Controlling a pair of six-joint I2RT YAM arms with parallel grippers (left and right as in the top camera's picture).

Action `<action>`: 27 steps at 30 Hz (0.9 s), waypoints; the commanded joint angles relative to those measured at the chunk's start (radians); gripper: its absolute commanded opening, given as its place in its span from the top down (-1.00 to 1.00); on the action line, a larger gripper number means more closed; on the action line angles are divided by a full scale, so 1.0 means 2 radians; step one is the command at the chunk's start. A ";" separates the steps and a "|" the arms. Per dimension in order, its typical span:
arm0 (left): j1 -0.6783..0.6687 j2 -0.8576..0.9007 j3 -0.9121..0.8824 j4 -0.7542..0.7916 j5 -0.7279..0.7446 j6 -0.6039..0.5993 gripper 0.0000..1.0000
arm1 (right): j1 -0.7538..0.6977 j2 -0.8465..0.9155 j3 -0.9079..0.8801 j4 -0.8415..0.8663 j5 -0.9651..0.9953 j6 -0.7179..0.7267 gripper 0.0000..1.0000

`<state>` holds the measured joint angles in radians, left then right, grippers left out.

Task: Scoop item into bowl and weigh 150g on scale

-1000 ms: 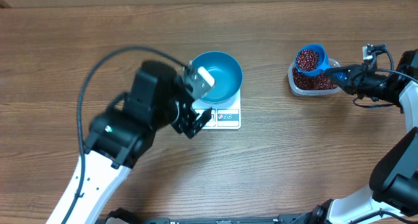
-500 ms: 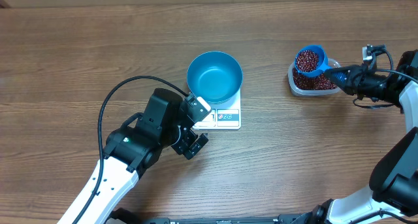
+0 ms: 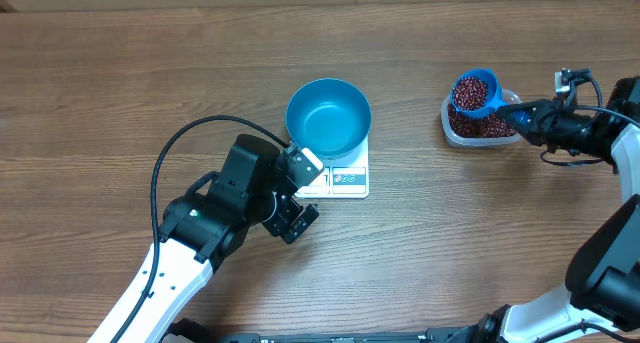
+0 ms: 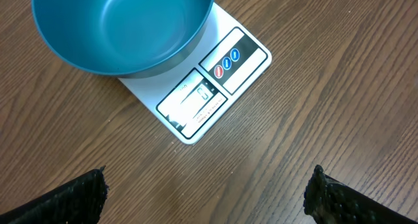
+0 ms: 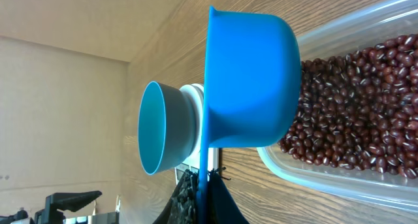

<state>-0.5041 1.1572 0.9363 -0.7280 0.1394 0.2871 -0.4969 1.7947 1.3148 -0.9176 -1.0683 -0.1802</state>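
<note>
Beans (image 3: 472,88) heap the blue scoop (image 5: 251,80), gripped by its handle in my right gripper (image 3: 527,115) above the clear tub (image 5: 326,185). My left gripper (image 3: 298,196) hangs open beside the scale (image 3: 348,179), which carries the empty bowl (image 3: 329,118). Scooping step; next, I judge, carry the scoop level to the bowl and tip.

left arm (image 3: 150,278): white link behind the wrist, black housing, small green light | left gripper (image 4: 206,188): black fingers (image 4: 72,199), dimpled pads | cable (image 3: 158,179): black, loops back from the wrist | right arm (image 3: 585,131): black wrist, white link behind, thin black cables
</note>
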 commanded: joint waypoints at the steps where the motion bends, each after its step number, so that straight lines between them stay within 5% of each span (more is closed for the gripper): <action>1: -0.003 0.003 -0.003 0.002 0.007 0.002 -0.99 | -0.002 0.002 -0.003 0.001 -0.002 -0.006 0.93; 27: -0.003 0.018 -0.004 0.031 -0.010 0.068 -1.00 | -0.001 0.002 -0.003 -0.002 -0.002 -0.006 0.93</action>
<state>-0.5041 1.1870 0.9363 -0.6811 0.1307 0.3866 -0.4969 1.7947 1.3148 -0.9276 -1.0569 -0.1802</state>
